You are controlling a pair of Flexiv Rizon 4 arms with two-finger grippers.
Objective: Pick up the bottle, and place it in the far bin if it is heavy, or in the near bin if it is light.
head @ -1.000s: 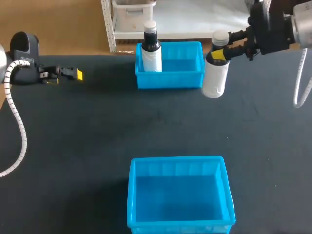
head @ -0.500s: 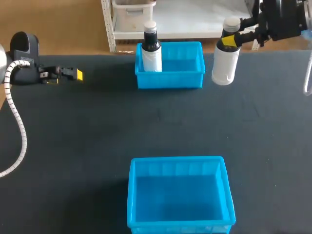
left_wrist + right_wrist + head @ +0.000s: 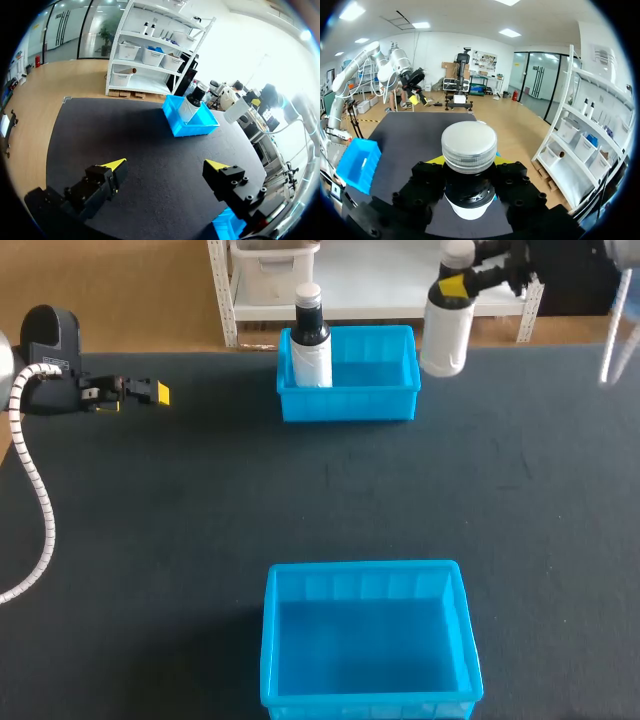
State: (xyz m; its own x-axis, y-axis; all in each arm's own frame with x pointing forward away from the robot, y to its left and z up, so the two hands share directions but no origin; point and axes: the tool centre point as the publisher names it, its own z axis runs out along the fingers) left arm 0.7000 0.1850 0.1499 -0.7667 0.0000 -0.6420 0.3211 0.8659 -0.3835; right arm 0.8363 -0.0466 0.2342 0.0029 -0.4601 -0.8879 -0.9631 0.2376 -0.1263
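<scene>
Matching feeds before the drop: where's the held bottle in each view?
Head view: held bottle in the right pincer, beside the far bin.
Left wrist view: beside the far bin, far ahead of the left pincer.
Right wrist view: between the right pincer's fingers, cap foremost.
Shared landmark: far bin, in head and left wrist views.

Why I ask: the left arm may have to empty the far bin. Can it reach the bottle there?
Probably yes. Bare table lies between the open left gripper and the far bin, and the standing bottle is at the bin's left end. The right gripper holds the second bottle by the right end.
</scene>
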